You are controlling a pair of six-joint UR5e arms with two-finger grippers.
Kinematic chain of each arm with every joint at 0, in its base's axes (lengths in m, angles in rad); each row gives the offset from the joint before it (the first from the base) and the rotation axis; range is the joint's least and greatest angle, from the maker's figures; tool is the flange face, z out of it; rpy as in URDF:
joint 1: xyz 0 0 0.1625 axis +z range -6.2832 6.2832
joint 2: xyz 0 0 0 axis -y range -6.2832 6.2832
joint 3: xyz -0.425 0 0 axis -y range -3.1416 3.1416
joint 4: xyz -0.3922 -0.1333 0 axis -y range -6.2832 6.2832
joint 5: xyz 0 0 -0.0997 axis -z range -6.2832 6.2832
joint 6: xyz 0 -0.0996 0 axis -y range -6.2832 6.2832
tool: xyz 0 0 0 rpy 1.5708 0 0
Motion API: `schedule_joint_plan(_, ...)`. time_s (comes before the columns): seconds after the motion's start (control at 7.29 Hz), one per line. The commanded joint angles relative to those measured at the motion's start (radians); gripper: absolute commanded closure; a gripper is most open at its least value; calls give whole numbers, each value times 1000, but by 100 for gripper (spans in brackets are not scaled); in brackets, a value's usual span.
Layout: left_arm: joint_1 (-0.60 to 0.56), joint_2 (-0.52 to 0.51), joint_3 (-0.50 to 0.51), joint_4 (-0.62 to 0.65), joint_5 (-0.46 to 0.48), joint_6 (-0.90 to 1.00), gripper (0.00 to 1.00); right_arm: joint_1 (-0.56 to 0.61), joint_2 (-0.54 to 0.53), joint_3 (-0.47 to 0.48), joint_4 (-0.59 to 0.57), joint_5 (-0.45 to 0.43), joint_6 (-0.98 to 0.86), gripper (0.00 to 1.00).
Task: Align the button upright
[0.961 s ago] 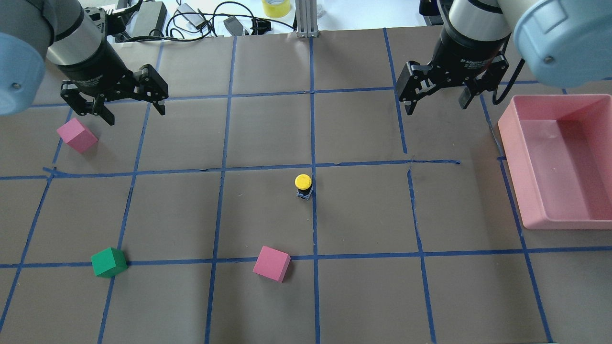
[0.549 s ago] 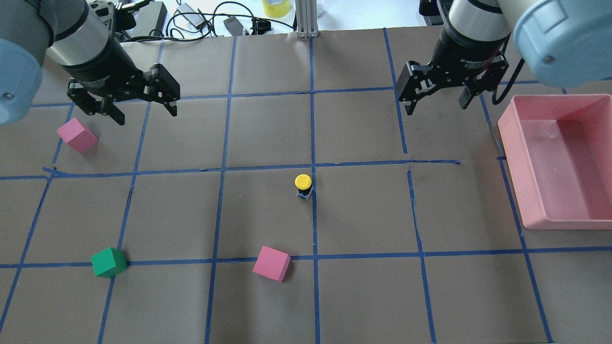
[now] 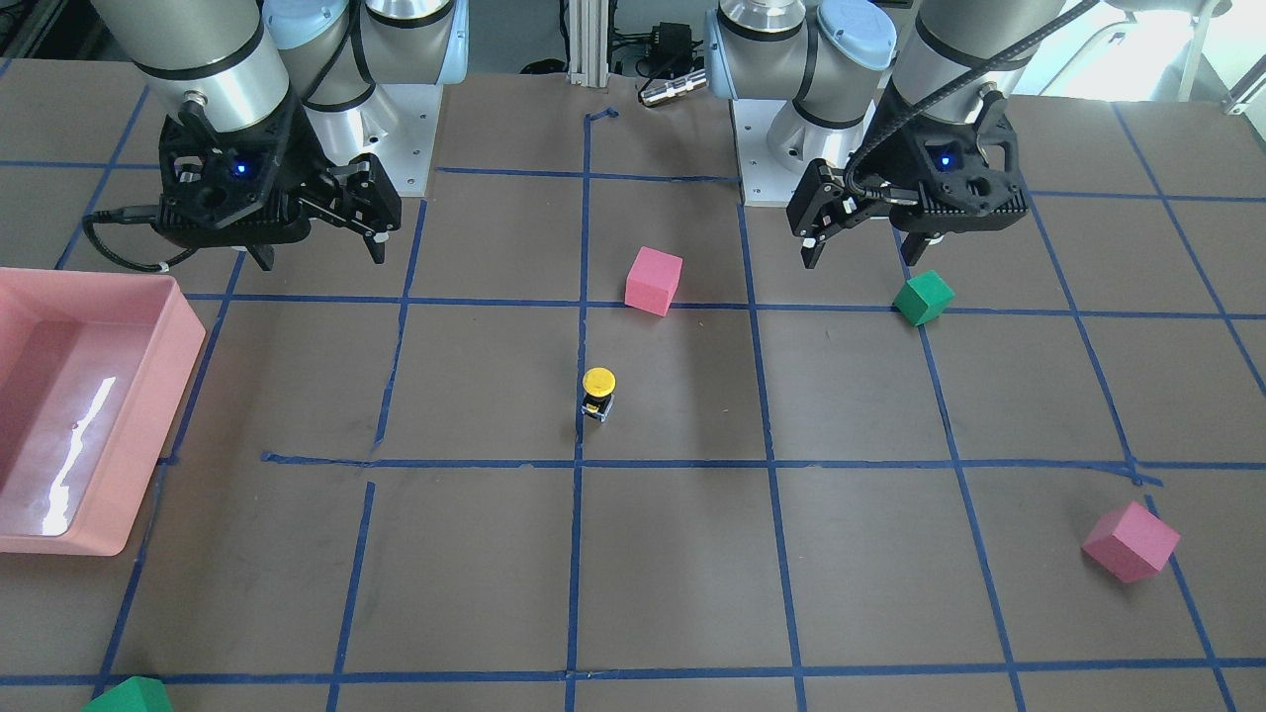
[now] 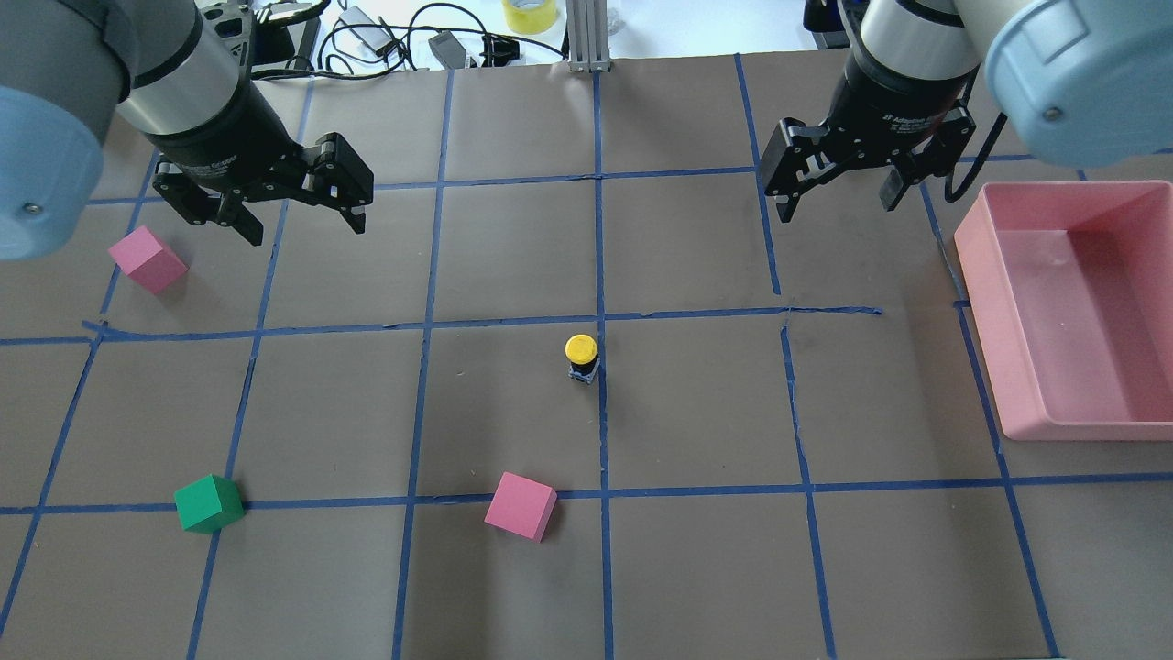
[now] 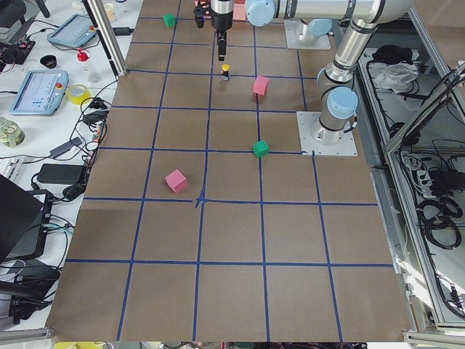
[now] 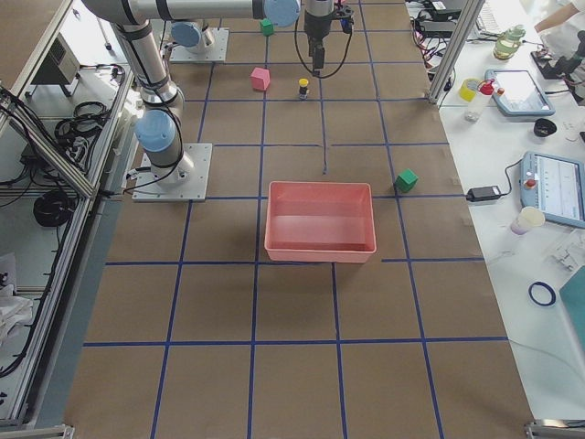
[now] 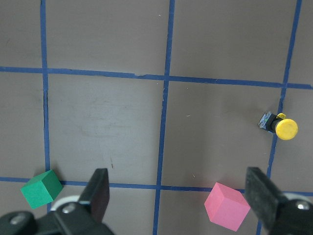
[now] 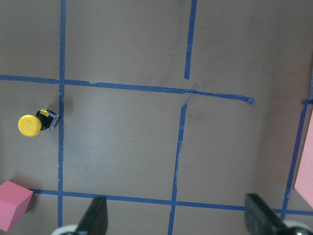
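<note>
**Button standing upright, both arms clear of it**

The button stands on its base near the middle of the surface. Its yellow cap is on top, and it touches a blue tape line. In the overhead and front views the cap sits straight over the dark body, so it looks upright rather than tipped. The wrist views see it at a slant and do not settle whether it leans slightly.

Nothing touches the button. A pink cube lies near it on the robot's side, apart from it.

The left fingers are spread wide and hold nothing, raised off to the left. The right fingers are likewise spread and empty, raised off to the right. Both are well apart from the button.

The aligning appears done, and no step seems left for the button itself.
</note>
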Motion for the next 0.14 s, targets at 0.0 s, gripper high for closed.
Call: schedule_joint_plan(0.0, -1, 11, -4, -15, 6, 25, 0, -1, -2, 0, 0, 1, 0, 0)
